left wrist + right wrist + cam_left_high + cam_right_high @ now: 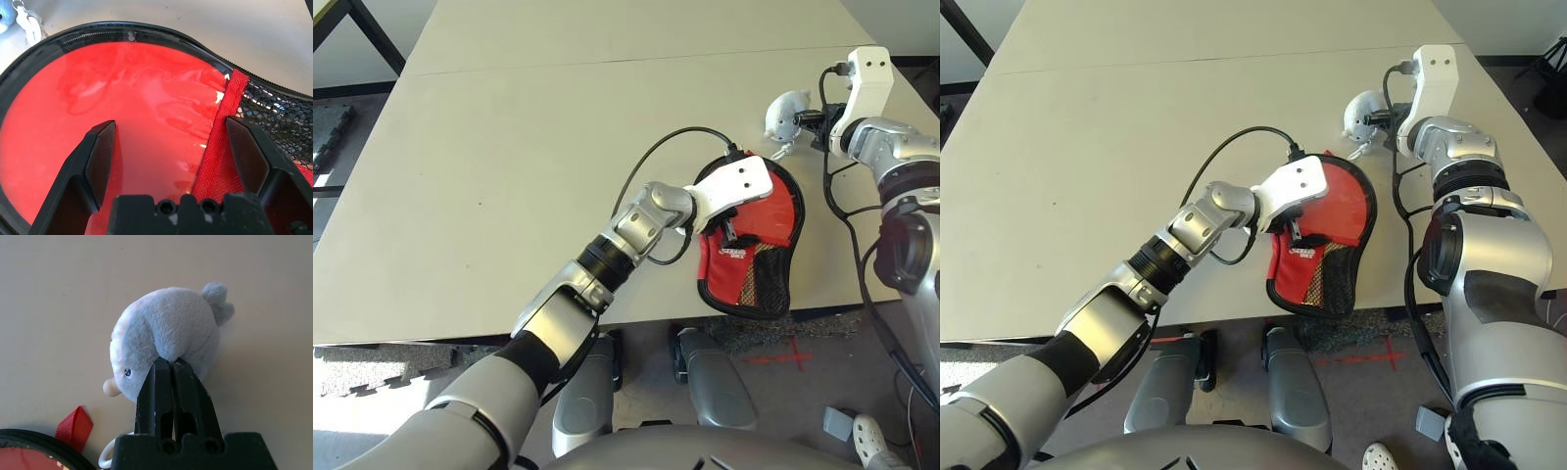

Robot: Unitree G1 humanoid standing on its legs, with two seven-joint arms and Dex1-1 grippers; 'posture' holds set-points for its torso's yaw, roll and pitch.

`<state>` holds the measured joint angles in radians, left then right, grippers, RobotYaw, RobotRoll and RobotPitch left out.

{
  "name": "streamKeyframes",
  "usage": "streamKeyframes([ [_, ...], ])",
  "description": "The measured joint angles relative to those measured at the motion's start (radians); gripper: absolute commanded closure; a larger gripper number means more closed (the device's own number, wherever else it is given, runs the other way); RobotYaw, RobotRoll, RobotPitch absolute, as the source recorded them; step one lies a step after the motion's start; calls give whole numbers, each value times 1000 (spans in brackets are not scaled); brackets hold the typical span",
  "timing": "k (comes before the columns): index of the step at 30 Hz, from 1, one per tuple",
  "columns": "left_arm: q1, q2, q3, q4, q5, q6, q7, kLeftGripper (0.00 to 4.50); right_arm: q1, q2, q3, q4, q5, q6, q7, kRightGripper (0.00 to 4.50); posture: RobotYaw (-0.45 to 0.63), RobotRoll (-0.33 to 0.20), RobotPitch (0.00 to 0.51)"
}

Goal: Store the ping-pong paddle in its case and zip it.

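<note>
Pale beige tabletop [509, 176] carries one paddle-shaped soft fabric case [773, 250], red side up with a black mesh pocket, white logo and black zipper edge, lying near the table's front edge. We cannot pick out the ping-pong paddle as a separate thing; whether it sits inside the case we cannot tell. Our left gripper [168, 156] hovers just over the round red end of the case, its two black fingers [100, 156] spread wide apart. Just beyond the case is one small grey plush toy [166, 340] with a pale snout. Our right gripper [171, 369] holds that toy off the table, its two fingers pressed together, gripping a thin fold of the plush.
</note>
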<state>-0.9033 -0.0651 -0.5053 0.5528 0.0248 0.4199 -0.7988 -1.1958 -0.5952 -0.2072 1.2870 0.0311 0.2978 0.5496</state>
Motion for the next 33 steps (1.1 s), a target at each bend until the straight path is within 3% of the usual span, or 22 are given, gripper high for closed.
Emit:
streamKeyframes([
  [5, -9, -4, -1, 7, 4, 26, -3, 0, 0, -68, 47, -21, -25, 21, 87, 4454, -45, 0, 242],
  [17, -8, -5, 2, 3, 7, 36, -7, 0, 38, -273, 278, -90, -157, 90, 544, 4454, -68, 0, 242],
  [27, -9, -9, 8, 7, 9, 34, -6, 0, 85, -395, 393, -146, -234, 77, 838, 4454, -81, 0, 238],
  [31, -9, -11, 12, 12, 11, 33, -2, 0, 151, -433, 442, -217, -229, 70, 998, 4454, -84, 0, 237],
  [33, -8, -14, 12, 12, 12, 32, 0, 0, 217, -478, 508, -310, -158, 91, 1041, 4454, -84, 0, 237],
])
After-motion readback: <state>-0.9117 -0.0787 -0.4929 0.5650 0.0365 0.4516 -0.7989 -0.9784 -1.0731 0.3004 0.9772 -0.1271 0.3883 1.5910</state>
